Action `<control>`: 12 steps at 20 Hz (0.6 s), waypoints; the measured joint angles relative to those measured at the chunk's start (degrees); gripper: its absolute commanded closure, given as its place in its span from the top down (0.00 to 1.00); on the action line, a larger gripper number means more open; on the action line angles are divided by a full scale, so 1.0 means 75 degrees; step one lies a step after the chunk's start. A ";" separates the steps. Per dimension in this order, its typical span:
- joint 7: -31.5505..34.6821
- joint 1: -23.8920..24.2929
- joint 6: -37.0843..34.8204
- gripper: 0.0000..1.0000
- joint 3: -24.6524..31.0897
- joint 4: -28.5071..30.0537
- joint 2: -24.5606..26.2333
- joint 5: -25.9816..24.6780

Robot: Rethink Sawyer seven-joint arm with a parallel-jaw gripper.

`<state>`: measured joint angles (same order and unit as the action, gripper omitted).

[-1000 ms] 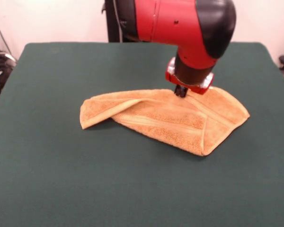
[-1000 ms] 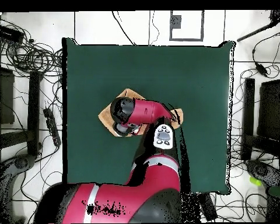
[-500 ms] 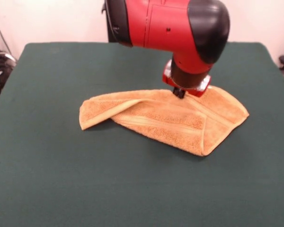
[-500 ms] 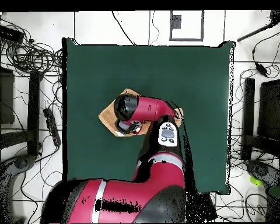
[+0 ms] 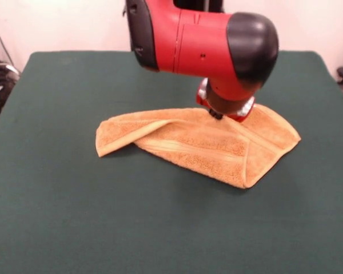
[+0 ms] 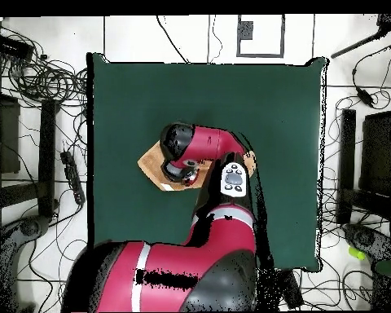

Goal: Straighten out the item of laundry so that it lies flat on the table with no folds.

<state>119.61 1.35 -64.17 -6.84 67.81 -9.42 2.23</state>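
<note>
We see the towel [image 5: 200, 145] folded on the counter [image 5: 74, 217]; soft and limp, it wants pinching at the lower-right corner. The claw [image 5: 217, 114] sits mostly hidden; its opening we cannot tell.

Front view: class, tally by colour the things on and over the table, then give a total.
Orange-tan: 1, the towel
Dark green: 1, the table
Red and black: 1, the robot arm, its end effector at the towel
Total: 3

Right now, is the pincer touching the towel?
Not touching. In the front view the pincer tip hovers above the towel near its far edge; the overhead view hides it beneath the arm.
</note>
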 measured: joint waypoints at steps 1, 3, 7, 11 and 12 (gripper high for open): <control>0.0000 0.0000 -0.0133 0.00 -0.0006 -0.0106 0.0059 -0.0001; 0.0000 0.0002 -0.0428 0.00 -0.0012 -0.0338 0.0188 -0.0006; 0.0000 0.0002 -0.0902 0.00 -0.0041 -0.0741 0.0421 -0.0002; 0.0000 0.0001 -0.1293 0.00 -0.0056 -0.1069 0.0606 -0.0006; 0.0000 0.0001 -0.1352 0.00 -0.0057 -0.1122 0.0635 -0.0008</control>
<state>119.61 1.36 -74.31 -7.27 59.39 -4.65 2.17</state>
